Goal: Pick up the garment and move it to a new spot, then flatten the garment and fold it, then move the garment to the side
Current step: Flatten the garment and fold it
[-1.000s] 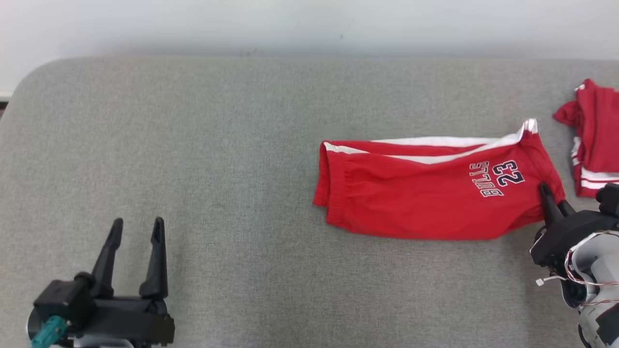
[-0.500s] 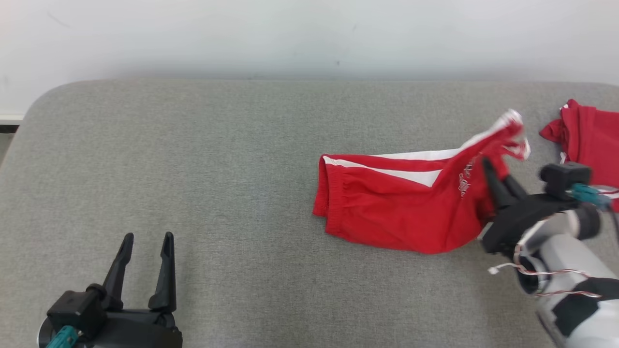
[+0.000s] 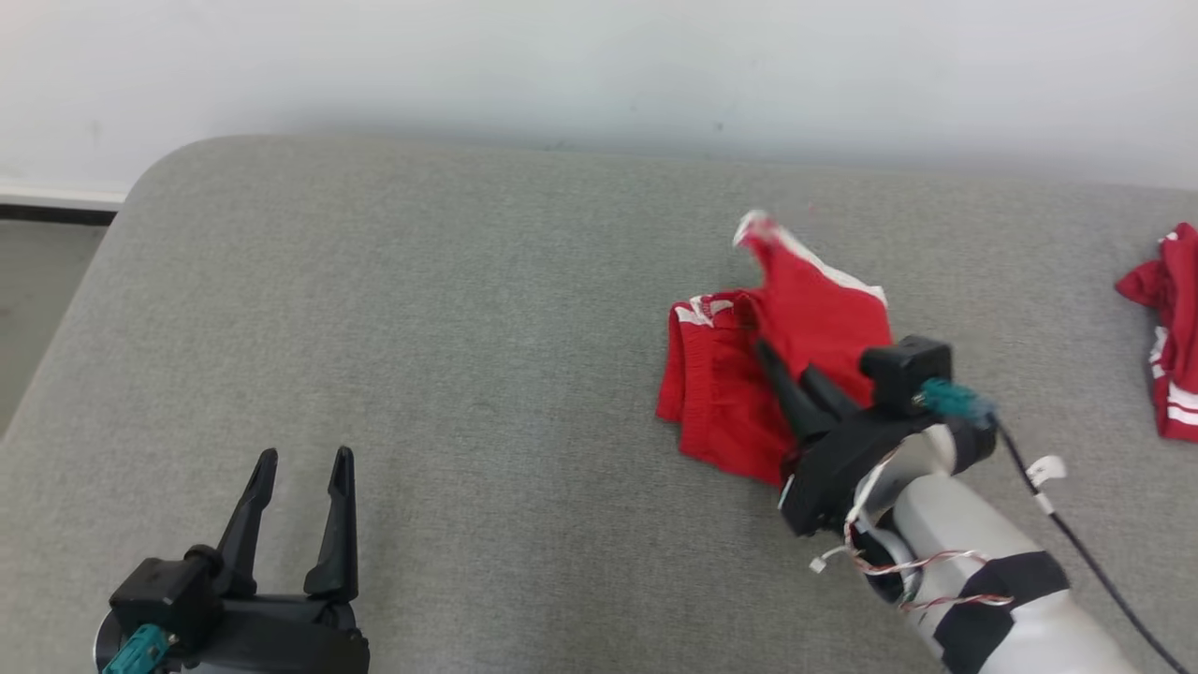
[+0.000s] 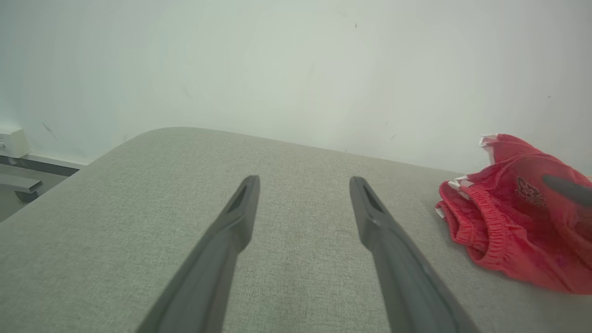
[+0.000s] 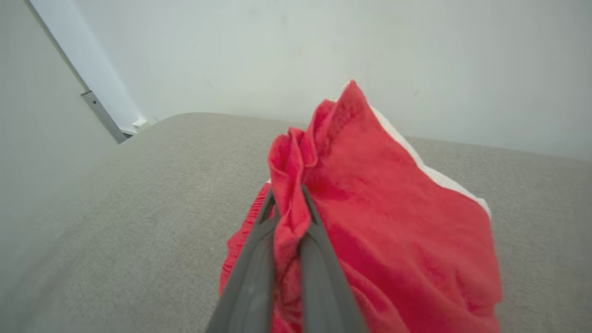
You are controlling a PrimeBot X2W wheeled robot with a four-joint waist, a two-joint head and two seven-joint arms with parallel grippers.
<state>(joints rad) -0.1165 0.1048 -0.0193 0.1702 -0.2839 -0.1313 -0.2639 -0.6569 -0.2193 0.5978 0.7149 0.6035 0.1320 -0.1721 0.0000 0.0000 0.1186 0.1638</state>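
1. Overhead first, in the head view: finds the right end effector (image 3: 783, 358) closed tight on a pinch of the red garment (image 3: 721, 412), right of centre on the grey padded bench (image 3: 468, 328). Holds one end up in a peak while the waistband end rests on the padding. Probably gripped by an edge so as to fold that end over onto the rest, the task's folding step. Leaves the left end effector (image 3: 305, 454) low at the near left, fingers spread, holding nothing, well apart from the cloth.
2. Also notes a second red garment (image 3: 1170, 374) at the far right edge, well apart from the held one, and a pale wall (image 3: 562, 65) behind. Sees no obstacle between the cloth and the open padding to the left. Marks the floor (image 3: 37, 281) beyond the rounded left corner, so worth not overshooting.
3. Next, in the left wrist view: looks along the left end effector (image 4: 304, 180), fingers wide apart over bare bench (image 4: 138, 208). Puts the garment (image 4: 499, 231) off to the right, bunched, with its elastic waistband on the padding and one dark finger (image 4: 569, 189) of the right arm reaching in over it.
4. Last, in the right wrist view: has the right end effector (image 5: 287, 194) pressed together on a crumpled ridge of the garment (image 5: 393, 222), white trim along the far edge. Hangs loose below the grip, so likely to swing and fold on itself. Shows open bench (image 5: 138, 208) to the left and a metal rail (image 5: 97, 111) on the wall beyond.
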